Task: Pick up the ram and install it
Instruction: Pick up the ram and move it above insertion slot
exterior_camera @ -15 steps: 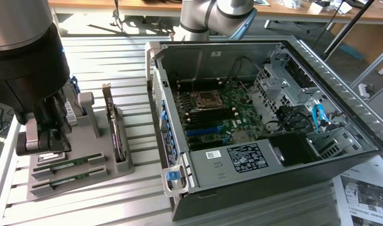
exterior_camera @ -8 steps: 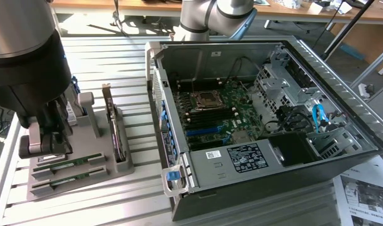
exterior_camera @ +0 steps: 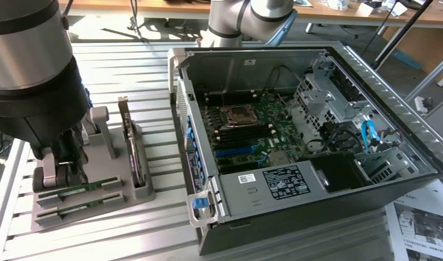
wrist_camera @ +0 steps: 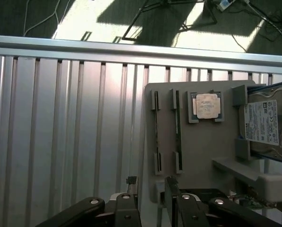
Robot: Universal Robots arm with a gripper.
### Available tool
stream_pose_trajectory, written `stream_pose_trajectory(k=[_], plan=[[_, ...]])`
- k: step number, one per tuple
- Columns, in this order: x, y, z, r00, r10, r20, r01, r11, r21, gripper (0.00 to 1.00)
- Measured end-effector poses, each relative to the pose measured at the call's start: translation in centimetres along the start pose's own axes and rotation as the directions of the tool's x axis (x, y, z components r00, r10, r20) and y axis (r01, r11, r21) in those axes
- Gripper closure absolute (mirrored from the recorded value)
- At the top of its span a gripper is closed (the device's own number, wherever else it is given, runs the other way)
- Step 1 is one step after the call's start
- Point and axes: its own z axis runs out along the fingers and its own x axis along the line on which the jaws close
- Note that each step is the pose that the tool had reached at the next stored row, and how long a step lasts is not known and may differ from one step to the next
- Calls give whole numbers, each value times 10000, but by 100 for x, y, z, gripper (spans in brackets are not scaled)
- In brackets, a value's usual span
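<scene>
Claw over the parts holder, ram unpicked.
My claw (wrist_camera: 150, 202) hangs slightly parted and empty. Just beside it, the ram (wrist_camera: 156, 125), a thin green stick on edge, sits slotted in the matte grey moulded holder (wrist_camera: 202, 151) on the ribbed metal table (wrist_camera: 60, 132), at nine o'clock of the open steel case (exterior_camera: 280, 60).

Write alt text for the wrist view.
Open gripper hovers at the edge of a grey holder on a slatted metal table. The holder carries two thin ram sticks, a square silver processor and a hard drive.
</scene>
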Motion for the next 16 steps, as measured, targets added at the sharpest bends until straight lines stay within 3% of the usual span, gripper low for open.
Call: stream_pose_trajectory(k=[16], plan=[[9,-11,274,10000,-9,13,9,10000,1,64]])
